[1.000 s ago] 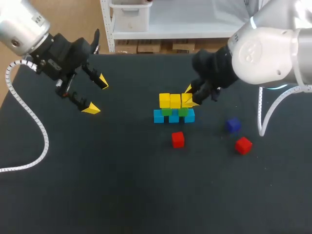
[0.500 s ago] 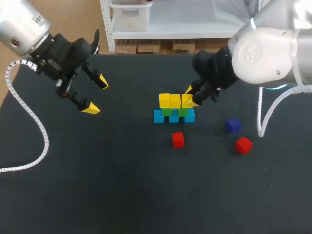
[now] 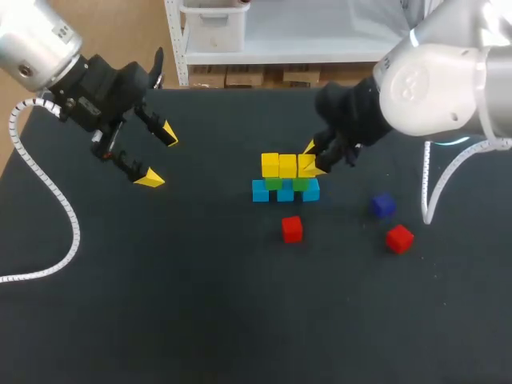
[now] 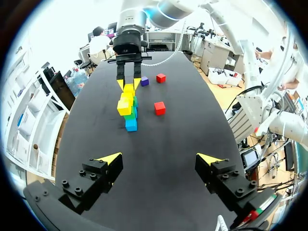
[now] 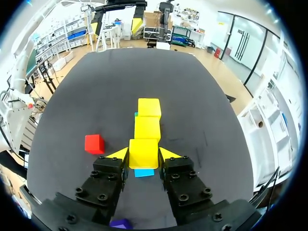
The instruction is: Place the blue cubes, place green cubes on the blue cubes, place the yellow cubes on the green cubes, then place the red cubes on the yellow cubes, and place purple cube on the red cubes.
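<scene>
One yellow cube (image 5: 144, 153) sat at the right end of the yellow row, upon the green cubes (image 3: 274, 183) and blue cubes (image 3: 261, 190), near the middle of the table (image 3: 200, 304). The right gripper (image 3: 313, 158) was closed on it from two sides. At six o'clock from the stack lay a red cube (image 3: 292, 228); at four o'clock, the purple cube (image 3: 382, 205) and a second red cube (image 3: 399, 238). The left gripper (image 3: 158, 154), at nine o'clock, hung open and held nothing.

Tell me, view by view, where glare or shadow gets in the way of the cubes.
Head view: even light, no glare on the stack; the right gripper reads dark against the table. Left wrist view: the stack is plainly lit. Right wrist view: the blue cube beneath the held yellow cube is brightly lit.
</scene>
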`<state>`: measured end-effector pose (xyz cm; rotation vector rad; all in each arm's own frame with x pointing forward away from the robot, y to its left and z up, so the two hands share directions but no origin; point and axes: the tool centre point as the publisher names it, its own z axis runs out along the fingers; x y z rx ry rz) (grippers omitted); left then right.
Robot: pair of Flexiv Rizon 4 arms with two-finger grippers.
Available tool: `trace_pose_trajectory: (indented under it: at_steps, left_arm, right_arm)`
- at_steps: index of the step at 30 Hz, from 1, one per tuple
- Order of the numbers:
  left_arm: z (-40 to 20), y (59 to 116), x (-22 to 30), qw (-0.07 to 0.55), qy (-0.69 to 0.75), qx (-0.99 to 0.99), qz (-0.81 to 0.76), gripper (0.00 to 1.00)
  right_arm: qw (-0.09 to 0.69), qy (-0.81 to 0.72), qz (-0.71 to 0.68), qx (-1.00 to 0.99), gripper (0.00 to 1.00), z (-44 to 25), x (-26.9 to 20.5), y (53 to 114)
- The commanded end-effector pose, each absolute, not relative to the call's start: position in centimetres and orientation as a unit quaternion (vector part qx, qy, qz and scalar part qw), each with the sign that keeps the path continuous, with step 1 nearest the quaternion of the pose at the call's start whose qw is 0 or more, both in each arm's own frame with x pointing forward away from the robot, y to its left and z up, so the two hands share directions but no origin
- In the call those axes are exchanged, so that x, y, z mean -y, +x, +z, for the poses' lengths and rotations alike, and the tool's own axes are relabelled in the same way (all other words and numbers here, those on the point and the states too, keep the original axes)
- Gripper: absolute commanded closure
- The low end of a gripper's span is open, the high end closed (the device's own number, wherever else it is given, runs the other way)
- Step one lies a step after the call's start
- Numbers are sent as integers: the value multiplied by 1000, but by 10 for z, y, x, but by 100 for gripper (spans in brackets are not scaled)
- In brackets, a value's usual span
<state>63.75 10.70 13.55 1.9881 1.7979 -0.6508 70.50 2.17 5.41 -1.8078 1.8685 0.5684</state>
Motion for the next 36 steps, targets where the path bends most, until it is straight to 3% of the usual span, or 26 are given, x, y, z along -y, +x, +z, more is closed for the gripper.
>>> trace_pose_trajectory:
  at_steps: [1, 34, 36]
  left_arm:
    - [135, 639, -107, 190, 709, -639, -232, 0]
    - [135, 639, -107, 190, 709, -639, -232, 0]
    - [135, 639, -107, 190, 709, -639, -232, 0]
  right_arm:
    - [237, -660, 210, -681, 100, 54, -23, 707]
    - [233, -660, 213, -681, 100, 51, -22, 705]
    - [233, -660, 213, -681, 93, 51, -22, 705]
